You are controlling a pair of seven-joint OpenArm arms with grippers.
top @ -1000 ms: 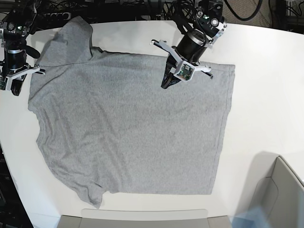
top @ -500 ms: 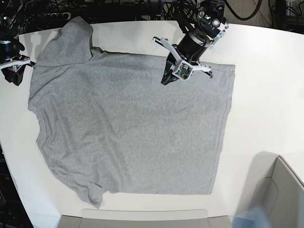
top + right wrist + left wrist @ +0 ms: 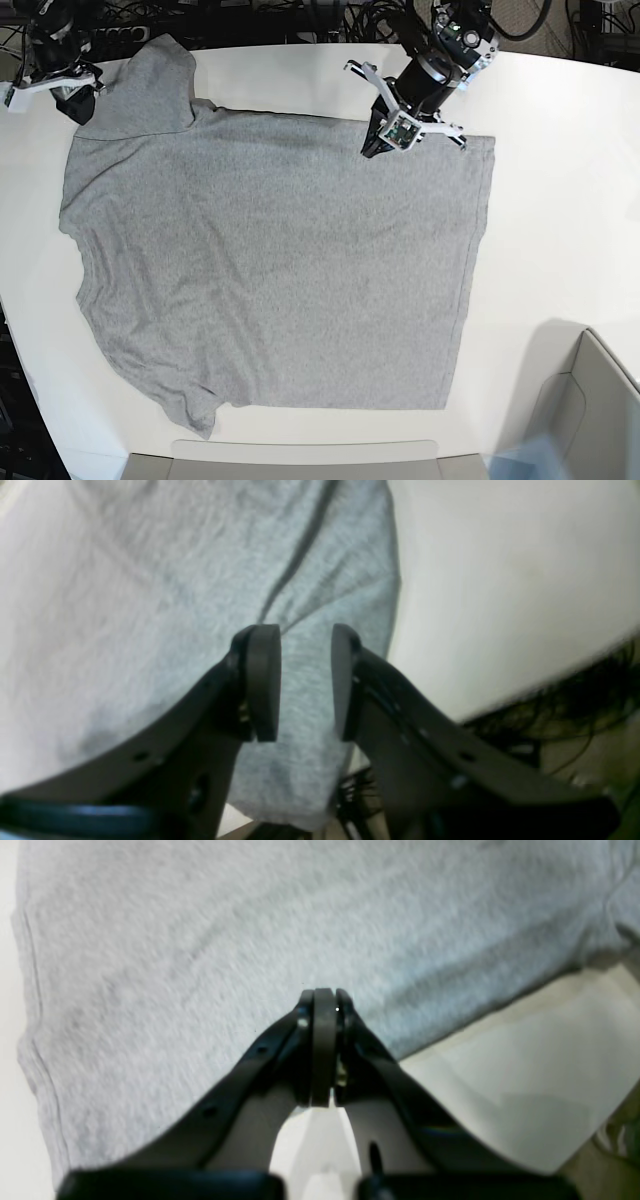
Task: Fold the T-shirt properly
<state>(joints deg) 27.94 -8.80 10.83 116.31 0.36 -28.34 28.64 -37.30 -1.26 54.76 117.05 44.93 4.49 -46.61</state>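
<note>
T-shirt [image 3: 270,270] flat on white table [image 3: 560,200], far-left sleeve [image 3: 145,85] flopped over. Right gripper [image 3: 305,680] jaws apart over sleeve, holding nothing. Left gripper [image 3: 324,1005] pinched shut, empty, at far edge. Risk: shallow grab there snags one layer, fold goes crooked.

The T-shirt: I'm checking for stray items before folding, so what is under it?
The T-shirt lies spread flat on the white table, which shows all around its edges. No lump suggests anything beneath, but the covered tabletop and the shirt's underside cannot be seen.
</note>
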